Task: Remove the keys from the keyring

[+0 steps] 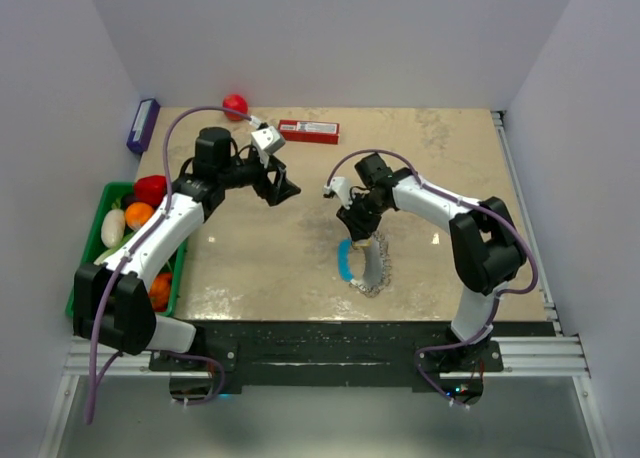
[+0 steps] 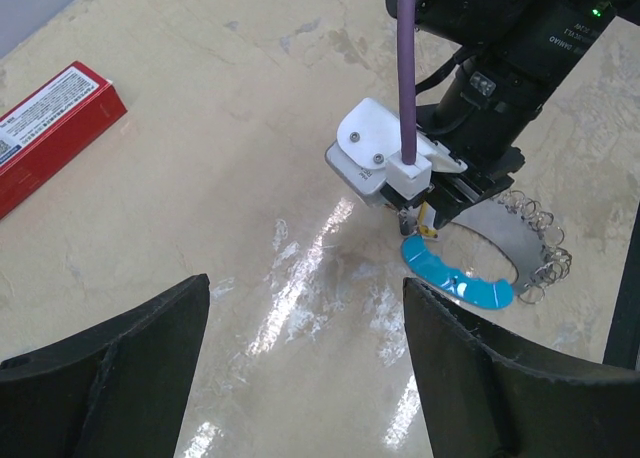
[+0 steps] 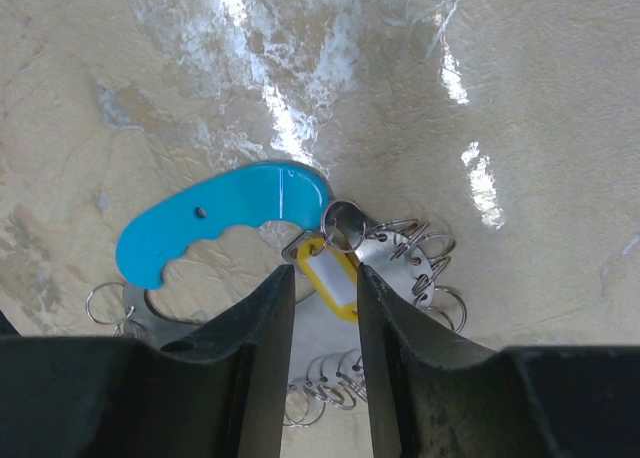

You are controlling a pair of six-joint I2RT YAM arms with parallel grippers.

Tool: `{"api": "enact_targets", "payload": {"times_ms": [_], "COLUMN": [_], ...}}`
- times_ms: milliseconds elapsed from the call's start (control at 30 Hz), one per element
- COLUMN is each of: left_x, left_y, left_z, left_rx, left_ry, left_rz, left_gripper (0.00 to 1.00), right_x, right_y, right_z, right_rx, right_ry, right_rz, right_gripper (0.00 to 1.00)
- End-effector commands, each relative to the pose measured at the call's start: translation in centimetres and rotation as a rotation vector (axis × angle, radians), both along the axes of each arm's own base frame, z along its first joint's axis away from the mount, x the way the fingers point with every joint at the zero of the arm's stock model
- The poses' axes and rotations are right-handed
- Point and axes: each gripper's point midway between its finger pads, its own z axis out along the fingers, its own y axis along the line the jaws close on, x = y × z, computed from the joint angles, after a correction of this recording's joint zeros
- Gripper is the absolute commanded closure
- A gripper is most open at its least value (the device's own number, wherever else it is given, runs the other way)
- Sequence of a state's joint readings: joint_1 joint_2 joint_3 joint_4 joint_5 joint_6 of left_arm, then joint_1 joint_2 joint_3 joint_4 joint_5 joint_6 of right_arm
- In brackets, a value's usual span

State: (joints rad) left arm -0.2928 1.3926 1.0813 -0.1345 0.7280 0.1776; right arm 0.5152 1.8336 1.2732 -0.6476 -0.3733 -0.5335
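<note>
The keyring [image 1: 372, 270] lies on the table front of centre, a silvery band hung with several small split rings [image 3: 435, 268] and a light-blue curved segment [image 3: 215, 233]. The keys show as one small yellow tag [image 3: 330, 280] with a white label, hooked to a ring at the blue segment's end. My right gripper [image 3: 323, 273] points down over it, jaws narrowly apart on either side of the tag, with a thin gap on its left. The left wrist view also shows the blue segment [image 2: 458, 278] and the yellow tag [image 2: 428, 219] under the right wrist. My left gripper [image 1: 285, 190] hovers wide open and holds nothing [image 2: 306, 283].
A red rectangular box [image 1: 308, 131] and a red ball [image 1: 235, 105] lie at the back. A green basket [image 1: 92, 248] of fruit sits at the table's left edge beside my left arm. A purple object [image 1: 142, 124] leans on the left wall.
</note>
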Motion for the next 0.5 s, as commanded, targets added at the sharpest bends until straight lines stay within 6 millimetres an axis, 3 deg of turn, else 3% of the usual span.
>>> {"api": "enact_targets", "payload": {"times_ms": [0, 200, 467], "left_x": [0.2, 0.3, 0.3], "left_y": [0.2, 0.1, 0.1], "left_z": [1.5, 1.5, 1.5], "left_rx": [-0.013, -0.016, -0.019], "left_ry": [-0.074, -0.073, -0.077], "left_rz": [-0.003, -0.006, -0.010], "left_gripper": [0.18, 0.18, 0.18], "right_x": [0.1, -0.6, 0.3], "right_y": [0.8, 1.3, 0.9], "right_z": [0.0, -1.0, -1.4], "right_rx": [0.018, -0.010, -0.043], "right_ry": [0.004, 0.011, -0.027], "right_rz": [-0.028, -0.031, -0.075], "right_gripper": [0.67, 0.70, 0.74]}}
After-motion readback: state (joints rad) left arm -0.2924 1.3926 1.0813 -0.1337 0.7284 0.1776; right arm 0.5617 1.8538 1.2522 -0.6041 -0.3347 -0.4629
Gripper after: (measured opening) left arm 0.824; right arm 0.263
